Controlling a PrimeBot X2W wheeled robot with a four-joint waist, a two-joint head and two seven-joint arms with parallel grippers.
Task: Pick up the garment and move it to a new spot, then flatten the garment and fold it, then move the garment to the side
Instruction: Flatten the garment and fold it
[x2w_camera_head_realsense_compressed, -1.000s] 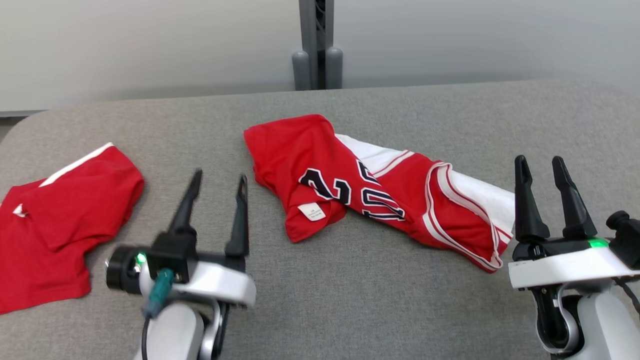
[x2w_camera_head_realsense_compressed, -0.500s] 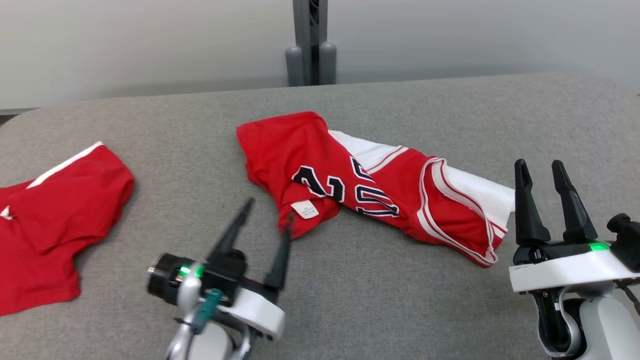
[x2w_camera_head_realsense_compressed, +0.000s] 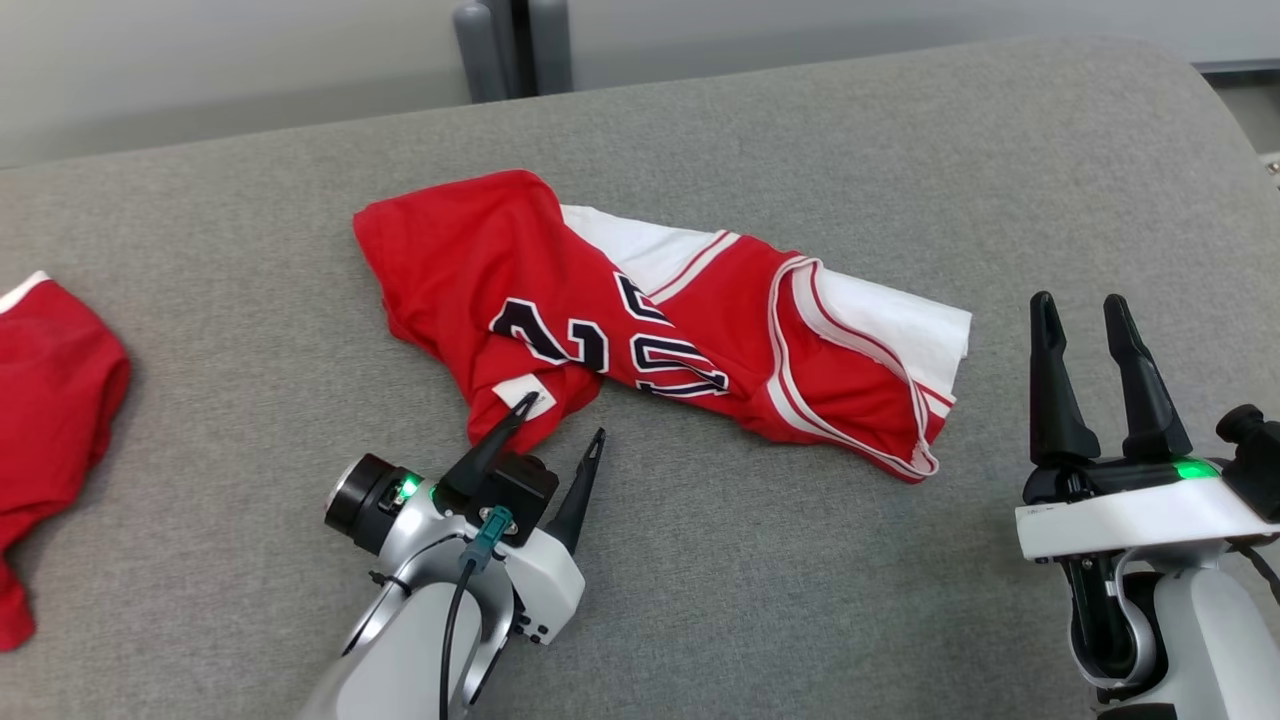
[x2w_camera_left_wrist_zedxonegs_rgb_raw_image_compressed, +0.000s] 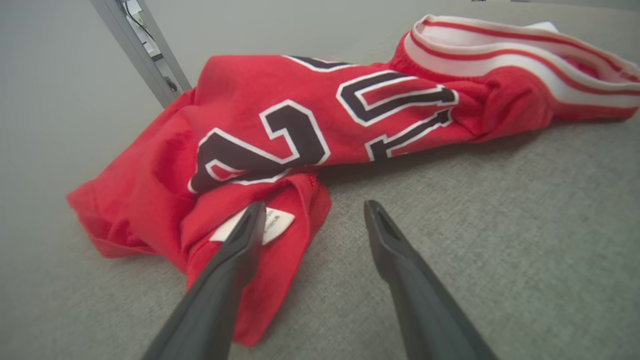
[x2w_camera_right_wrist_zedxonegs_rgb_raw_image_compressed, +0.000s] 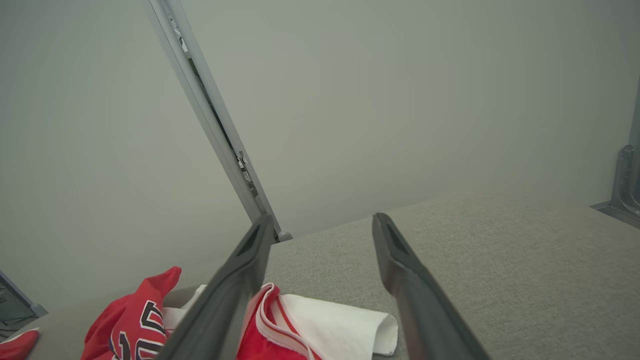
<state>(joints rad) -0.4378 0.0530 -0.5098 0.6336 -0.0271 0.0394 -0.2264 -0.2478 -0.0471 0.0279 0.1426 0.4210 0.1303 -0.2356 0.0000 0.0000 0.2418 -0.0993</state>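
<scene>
1. Head view: the garment, a red numbered jersey, lay crumpled in the middle of the grey table. Another red garment sat well apart at the left edge. The left gripper was at the jersey's near corner, fingers spread, one tip over the white label. The right gripper, fingers also apart and empty, hovered just beside the striped end.
2. Left wrist view: one finger crossed the labelled fold and the other stood over bare table. Nothing was clamped.
3. Right wrist view: the spread fingers pointed above the jersey's white end, clear of it.
4. The pick-up step seemed in hand. The next move called for getting that corner fold between the left fingers, then closing.
</scene>
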